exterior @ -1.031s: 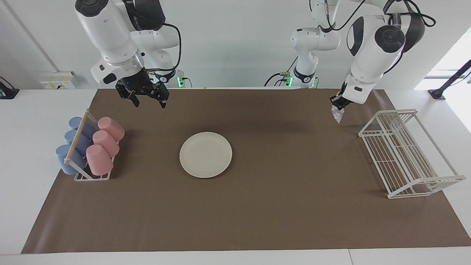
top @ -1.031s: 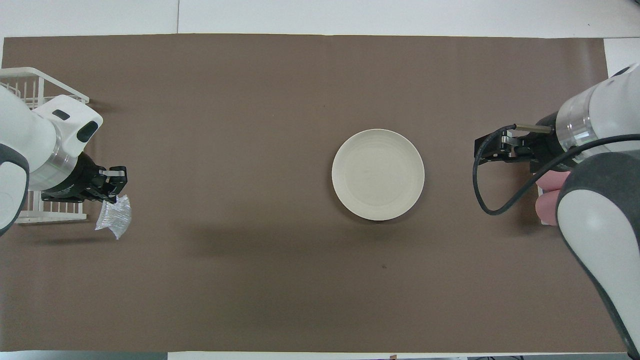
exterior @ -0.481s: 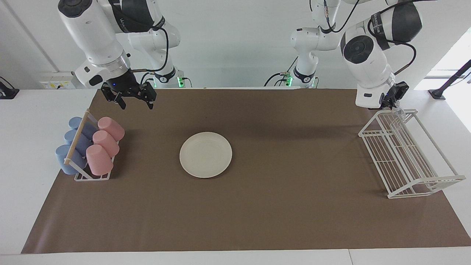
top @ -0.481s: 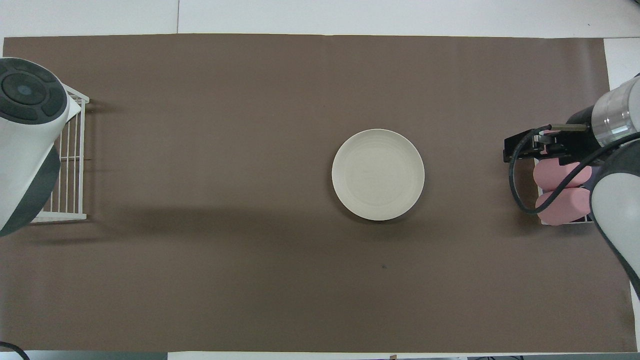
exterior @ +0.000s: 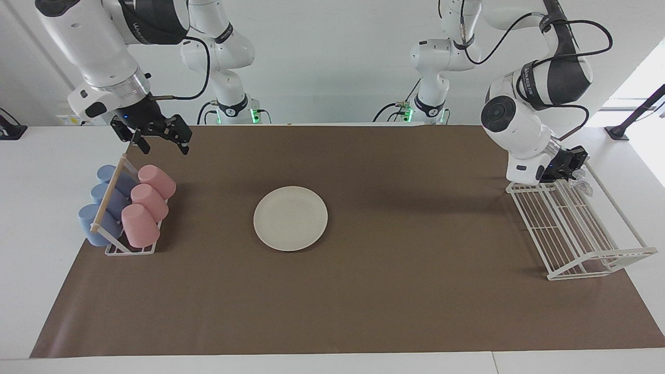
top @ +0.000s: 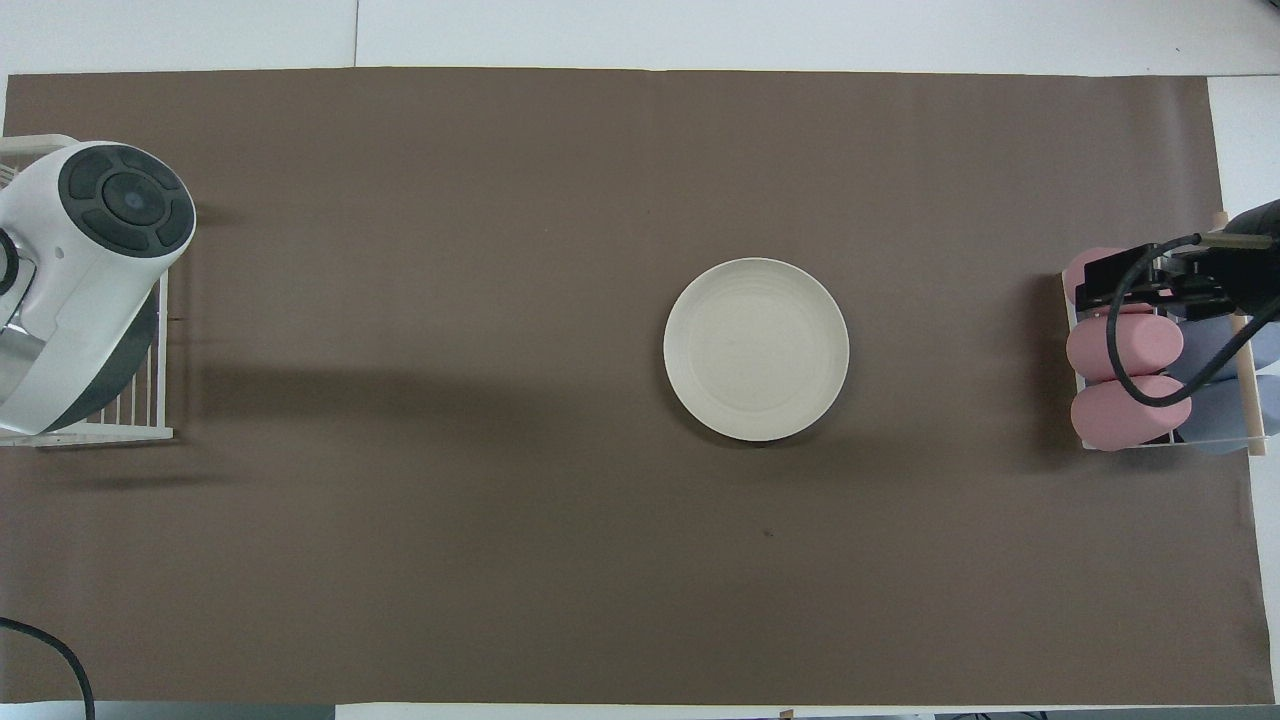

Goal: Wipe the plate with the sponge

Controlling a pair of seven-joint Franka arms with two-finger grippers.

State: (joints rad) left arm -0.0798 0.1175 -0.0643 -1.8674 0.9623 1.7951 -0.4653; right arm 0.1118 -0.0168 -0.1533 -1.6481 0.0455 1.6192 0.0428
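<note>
The cream-white plate [exterior: 290, 218] lies flat on the brown mat near the table's middle, bare; it also shows in the overhead view [top: 756, 349]. My left gripper [exterior: 571, 167] is over the robots' end of the white wire rack and is shut on the silvery mesh sponge [exterior: 582, 183], which hangs at its tip. In the overhead view the left arm hides both. My right gripper [exterior: 162, 143] is open and empty, up in the air over the cup rack; it also shows in the overhead view [top: 1120, 284]. Both grippers are well away from the plate.
A white wire dish rack [exterior: 576, 234] stands at the left arm's end of the table. A cup rack [exterior: 111, 208] with pink cups [exterior: 140, 224] and blue cups [exterior: 92, 224] stands at the right arm's end. A brown mat [exterior: 415, 291] covers the table.
My left gripper carried the sponge from above the mat out to the wire rack. My right gripper moved outward toward the cup rack, still open.
</note>
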